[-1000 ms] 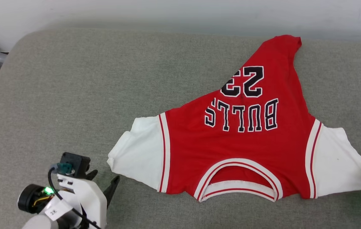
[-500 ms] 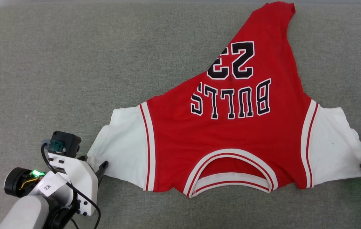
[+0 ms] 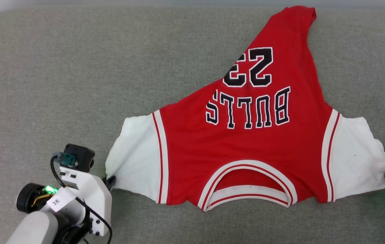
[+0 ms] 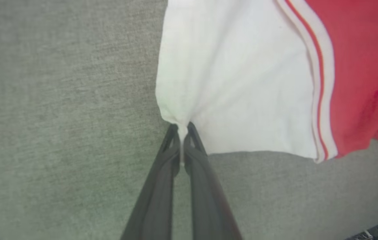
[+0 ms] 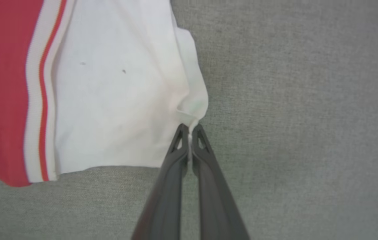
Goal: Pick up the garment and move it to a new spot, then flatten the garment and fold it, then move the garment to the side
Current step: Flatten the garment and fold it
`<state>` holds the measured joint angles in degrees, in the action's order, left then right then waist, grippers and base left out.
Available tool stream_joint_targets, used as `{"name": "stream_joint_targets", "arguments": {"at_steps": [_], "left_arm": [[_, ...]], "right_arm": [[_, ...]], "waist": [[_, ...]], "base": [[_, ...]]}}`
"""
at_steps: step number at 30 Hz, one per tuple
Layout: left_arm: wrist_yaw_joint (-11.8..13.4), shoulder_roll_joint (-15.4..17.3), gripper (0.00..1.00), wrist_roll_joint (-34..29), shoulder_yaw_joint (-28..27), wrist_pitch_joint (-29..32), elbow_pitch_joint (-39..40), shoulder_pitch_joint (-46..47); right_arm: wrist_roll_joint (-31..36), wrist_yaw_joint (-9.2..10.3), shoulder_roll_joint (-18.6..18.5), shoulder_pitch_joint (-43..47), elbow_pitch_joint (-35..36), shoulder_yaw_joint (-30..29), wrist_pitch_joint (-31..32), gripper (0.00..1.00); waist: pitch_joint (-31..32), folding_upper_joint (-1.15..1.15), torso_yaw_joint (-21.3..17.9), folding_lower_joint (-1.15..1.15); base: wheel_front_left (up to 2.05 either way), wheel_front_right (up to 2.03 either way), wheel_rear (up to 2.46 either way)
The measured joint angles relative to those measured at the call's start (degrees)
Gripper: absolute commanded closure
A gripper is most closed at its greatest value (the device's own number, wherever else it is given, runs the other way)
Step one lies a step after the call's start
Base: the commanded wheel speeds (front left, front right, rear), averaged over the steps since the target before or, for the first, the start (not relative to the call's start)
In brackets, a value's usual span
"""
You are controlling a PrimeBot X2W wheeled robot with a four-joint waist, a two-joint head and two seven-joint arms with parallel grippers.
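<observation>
evenly, left gripper [image 4: 182, 128] and right gripper [image 5: 190, 128] clamp white sleeve corners of the thin red garment [image 3: 243, 145].

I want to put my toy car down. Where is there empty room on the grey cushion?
The biggest bare patch of the grey cushion is left of the jersey and above the left tool. A thin strip runs below the collar. The right half is crowded: the jersey spreads there, and the right tool pinches its sleeve.
</observation>
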<state>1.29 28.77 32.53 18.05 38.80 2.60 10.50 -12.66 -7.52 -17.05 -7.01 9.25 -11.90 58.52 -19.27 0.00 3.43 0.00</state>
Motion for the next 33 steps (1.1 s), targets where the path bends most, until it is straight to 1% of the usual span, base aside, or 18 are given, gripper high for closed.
{"name": "stream_joint_targets", "arguments": {"at_steps": [4,10,12,14,15,23,29,33], "left_arm": [[0.26,0.16,1.00,0.00,-0.86,-2.25,2.16,-1.29],[0.31,1.83,1.00,0.85,-3.35,-4.28,8.51,-3.11],[0.24,2.79,1.00,1.00,-4.41,-4.97,10.84,-3.17],[-0.36,4.82,1.00,-0.38,-5.53,-6.55,13.13,-3.13],[-0.24,5.38,1.00,-0.98,-6.53,-7.54,13.93,-2.91],[-0.25,8.71,1.00,-3.69,-10.35,-11.37,19.31,-0.47],[-0.97,11.20,1.00,-4.33,-12.99,-12.84,21.89,2.65],[-1.75,12.70,1.00,-4.63,-15.26,-14.72,23.03,6.65]], "right_arm": [[-0.26,0.00,-0.19,0.02,-0.47,0.35,-0.21,1.00],[-3.45,0.00,-0.64,-2.23,0.55,0.40,-1.62,1.00],[-5.28,-0.01,-1.27,-3.71,1.16,0.47,-2.19,1.00],[-6.25,-0.01,-2.30,-4.94,1.62,0.41,-2.29,1.00],[-6.56,-0.01,-3.05,-5.59,1.90,0.41,-2.42,1.00],[-9.91,0.00,-8.11,-12.66,3.34,0.81,-4.66,1.00],[-11.09,-0.01,-9.80,-19.71,4.12,1.16,-7.24,1.00],[-11.09,-0.01,-10.42,-24.44,3.45,2.08,-9.29,1.00]], "waist": [[2.08,0.00,0.32,0.00],[6.09,0.00,0.38,0.00],[7.43,0.00,0.28,0.00],[8.72,0.00,0.14,0.00],[9.32,0.00,0.06,0.00],[13.94,0.00,-0.50,-0.01],[16.22,0.00,-1.21,-0.01],[16.50,0.00,-1.82,-0.01]], "base": [[0.00,0.00,0.00],[0.00,0.00,0.00],[0.00,0.00,0.00],[0.00,0.00,0.00],[0.00,0.00,0.00],[0.00,0.00,0.00],[0.00,0.00,0.00],[0.00,0.00,0.00]]}}
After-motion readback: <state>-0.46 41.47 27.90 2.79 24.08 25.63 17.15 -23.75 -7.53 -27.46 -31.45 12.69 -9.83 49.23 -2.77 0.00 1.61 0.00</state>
